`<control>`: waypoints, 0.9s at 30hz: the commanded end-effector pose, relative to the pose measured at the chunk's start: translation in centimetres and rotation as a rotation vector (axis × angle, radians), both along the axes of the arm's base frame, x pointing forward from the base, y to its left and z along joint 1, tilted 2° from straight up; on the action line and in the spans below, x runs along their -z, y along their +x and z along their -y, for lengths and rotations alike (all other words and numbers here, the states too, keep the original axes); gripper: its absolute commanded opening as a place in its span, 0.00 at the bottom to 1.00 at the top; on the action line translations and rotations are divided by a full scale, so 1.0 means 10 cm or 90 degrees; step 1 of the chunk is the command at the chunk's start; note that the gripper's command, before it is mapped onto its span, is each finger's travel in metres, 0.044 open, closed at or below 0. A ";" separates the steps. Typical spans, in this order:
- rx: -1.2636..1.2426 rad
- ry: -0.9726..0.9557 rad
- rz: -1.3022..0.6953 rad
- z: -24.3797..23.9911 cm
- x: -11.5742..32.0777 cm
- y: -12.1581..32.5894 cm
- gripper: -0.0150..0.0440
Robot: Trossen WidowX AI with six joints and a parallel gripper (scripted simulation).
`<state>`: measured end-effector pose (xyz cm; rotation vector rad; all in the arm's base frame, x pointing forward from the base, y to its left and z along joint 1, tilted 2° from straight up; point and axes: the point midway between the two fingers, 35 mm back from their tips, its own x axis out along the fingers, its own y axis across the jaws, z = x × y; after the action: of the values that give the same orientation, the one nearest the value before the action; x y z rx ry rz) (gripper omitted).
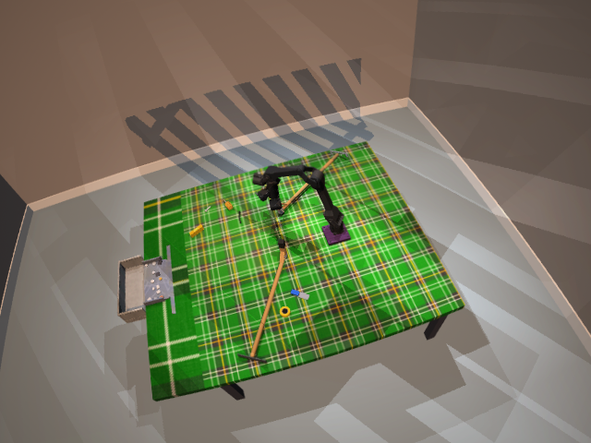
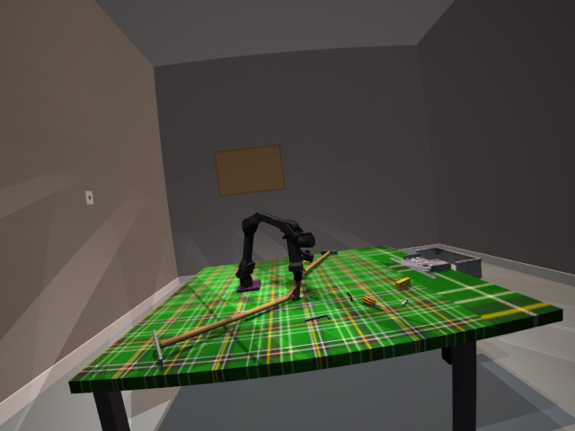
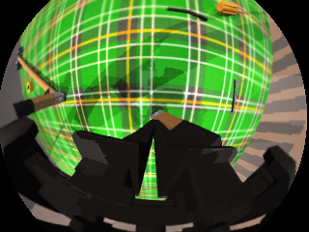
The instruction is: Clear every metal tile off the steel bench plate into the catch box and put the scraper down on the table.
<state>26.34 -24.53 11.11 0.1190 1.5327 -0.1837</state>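
Observation:
My gripper (image 1: 279,209) (image 2: 296,295) (image 3: 154,123) is shut low over the table, with nothing seen between its fingers. A scraper with a wooden handle (image 1: 295,196) (image 2: 223,322) and grey head (image 2: 157,347) runs to the back right; its capped end (image 3: 168,119) shows beside the fingertips, partly hidden behind the right finger. Another wooden-handled scraper (image 1: 270,305) (image 2: 317,262) with a dark head (image 1: 251,358) lies on the other side. Several small tiles (image 1: 158,288) lie on the steel plate (image 1: 166,286). The catch box (image 1: 133,315) (image 2: 466,268) adjoins its far end.
A yellow block (image 1: 196,231) (image 2: 402,283), an orange object (image 1: 228,205) (image 2: 368,301) (image 3: 227,8) and a dark hex key (image 2: 317,318) lie on the table. A blue and grey object (image 1: 299,294) and a yellow ring (image 1: 281,312) lie beside the dark-headed scraper.

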 end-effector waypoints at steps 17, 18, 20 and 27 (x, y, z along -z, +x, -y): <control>0.000 -0.002 -0.001 0.15 -0.13 -0.05 0.25; 0.000 -0.002 -0.001 0.15 -0.16 -0.05 0.25; 0.000 -0.002 -0.001 0.15 -0.22 -0.04 0.25; 0.000 -0.003 0.000 0.15 -0.42 -0.03 0.25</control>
<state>25.91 -25.98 14.21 0.1146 1.5348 -0.1831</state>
